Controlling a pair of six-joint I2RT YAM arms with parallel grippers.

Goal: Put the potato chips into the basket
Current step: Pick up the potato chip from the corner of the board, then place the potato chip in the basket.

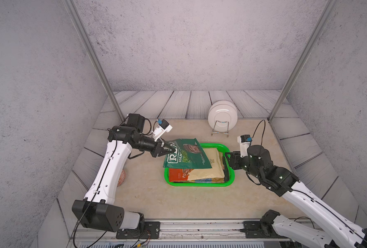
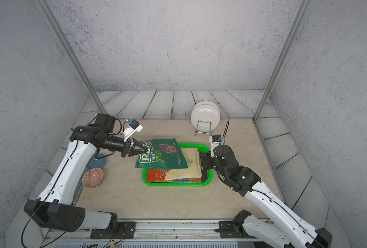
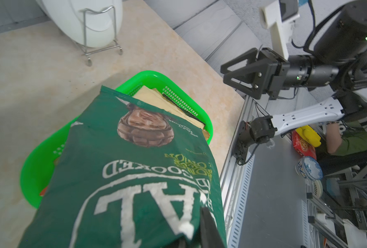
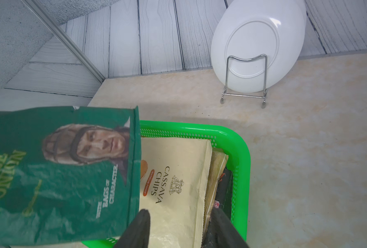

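My left gripper (image 1: 171,149) (image 2: 142,148) is shut on one edge of a dark green "REAL" potato chips bag (image 1: 187,155) (image 2: 163,155) (image 3: 135,171) (image 4: 49,171). The bag hangs tilted in the air over the left half of the bright green basket (image 1: 199,184) (image 2: 178,184) (image 3: 34,163) (image 4: 242,150). Inside the basket lie a cream cassava chips bag (image 1: 210,165) (image 4: 178,182), an orange-red bag (image 1: 178,174) (image 2: 154,174) and a dark bag (image 4: 223,189) along the right wall. My right gripper (image 1: 226,161) (image 2: 202,160) (image 4: 181,211) is open and empty over the basket's right rim.
White plates (image 1: 222,116) (image 2: 205,114) stand in a wire rack behind the basket. A blue bowl (image 2: 97,162) and a red-patterned bowl (image 2: 93,177) sit under my left arm. Metal frame posts rise at the back corners of the table.
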